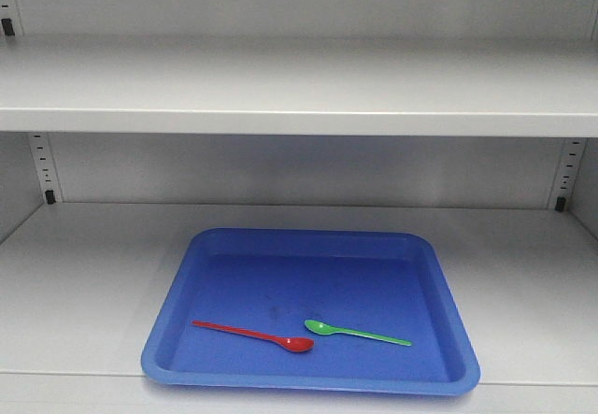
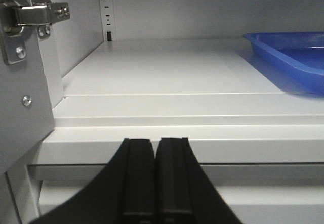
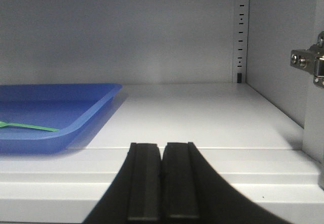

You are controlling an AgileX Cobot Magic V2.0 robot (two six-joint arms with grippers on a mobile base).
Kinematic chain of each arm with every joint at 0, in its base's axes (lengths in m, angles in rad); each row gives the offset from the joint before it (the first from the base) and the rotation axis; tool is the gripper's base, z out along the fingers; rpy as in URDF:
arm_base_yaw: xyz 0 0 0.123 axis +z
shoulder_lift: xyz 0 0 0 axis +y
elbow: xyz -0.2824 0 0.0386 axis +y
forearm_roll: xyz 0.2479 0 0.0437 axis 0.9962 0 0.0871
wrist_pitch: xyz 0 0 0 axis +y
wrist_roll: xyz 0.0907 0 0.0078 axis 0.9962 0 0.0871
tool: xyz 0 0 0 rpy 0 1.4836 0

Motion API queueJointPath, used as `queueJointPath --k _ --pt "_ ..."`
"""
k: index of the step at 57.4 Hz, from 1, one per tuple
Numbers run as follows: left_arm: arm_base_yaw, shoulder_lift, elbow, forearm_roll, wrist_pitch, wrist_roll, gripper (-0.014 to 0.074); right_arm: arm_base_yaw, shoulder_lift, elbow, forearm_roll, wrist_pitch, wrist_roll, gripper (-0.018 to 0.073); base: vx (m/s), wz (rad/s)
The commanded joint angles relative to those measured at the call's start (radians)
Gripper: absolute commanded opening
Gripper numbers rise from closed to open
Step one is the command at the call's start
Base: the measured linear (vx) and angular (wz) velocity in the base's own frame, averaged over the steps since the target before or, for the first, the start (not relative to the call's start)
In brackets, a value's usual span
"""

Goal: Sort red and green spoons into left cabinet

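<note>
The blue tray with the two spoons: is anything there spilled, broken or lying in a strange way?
Nothing stands out. The blue tray sits flat on the lower shelf, and the red spoon and green spoon lie inside it, bowls nearly meeting, with no spill or visible damage.
</note>
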Motion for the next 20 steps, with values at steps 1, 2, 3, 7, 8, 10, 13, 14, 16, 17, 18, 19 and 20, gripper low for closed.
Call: queueJointPath --k 1,2,3,7,8,10,13,14,16,17,18,19,20 --pt "0.001 -0.019 0.016 -0.002 -0.080 -0.008 -0.0001 -0.004 -0.009 0.009 -0.005 -0.079 -0.002 -0.0004 0.00 0.00" --pt "0.001 -0.019 0.016 -0.002 -0.080 -0.008 -0.0001 -0.004 -0.009 0.009 -0.005 -0.079 -0.002 -0.0004 0.00 0.00" --pt "0.001 -0.019 0.016 -0.002 -0.080 -0.008 -0.0001 -0.004 -0.009 0.009 -0.005 -0.079 -0.002 -0.0004 0.00 0.00" --pt "0.001 -0.019 0.016 -0.002 -0.080 -0.008 -0.0001 -0.004 -0.009 0.009 -0.005 -0.079 -0.002 -0.0004 0.00 0.00" --pt "0.001 -0.019 0.016 -0.002 -0.080 -0.008 -0.0001 -0.004 -0.009 0.009 -0.005 -0.079 -0.002 -0.0004 0.00 0.00" --pt "0.001 -0.019 0.016 -0.002 -0.080 -0.008 -0.0001 -0.004 -0.009 0.009 -0.005 -0.079 -0.002 -0.0004 0.00 0.00" --pt "0.001 -0.019 0.016 -0.002 -0.080 -0.008 -0.0001 -0.004 -0.009 0.009 -0.005 -0.079 -0.002 -0.0004 0.00 0.00" --pt "0.001 -0.019 0.016 -0.002 -0.080 -0.008 -0.0001 -0.004 -0.009 0.009 -0.005 -0.079 -0.002 -0.0004 0.00 0.00" --pt "0.001 -0.019 0.016 -0.002 -0.080 -0.008 -0.0001 -0.004 -0.009 0.009 -0.005 -0.079 -0.002 -0.0004 0.00 0.00" --pt "0.001 -0.019 0.016 -0.002 -0.080 -0.008 -0.0001 -0.004 -0.009 0.009 -0.005 -0.079 -0.002 -0.0004 0.00 0.00" --pt "0.001 -0.019 0.016 -0.002 -0.080 -0.008 -0.0001 -0.004 -0.009 0.009 -0.005 -0.079 -0.002 -0.0004 0.00 0.00" --pt "0.001 -0.019 0.016 -0.002 -0.080 -0.008 -0.0001 -0.004 -0.009 0.009 -0.005 -0.079 -0.002 -0.0004 0.00 0.00" --pt "0.001 -0.019 0.016 -0.002 -0.080 -0.008 -0.0001 -0.004 -0.009 0.009 -0.005 -0.079 -0.002 -0.0004 0.00 0.00"
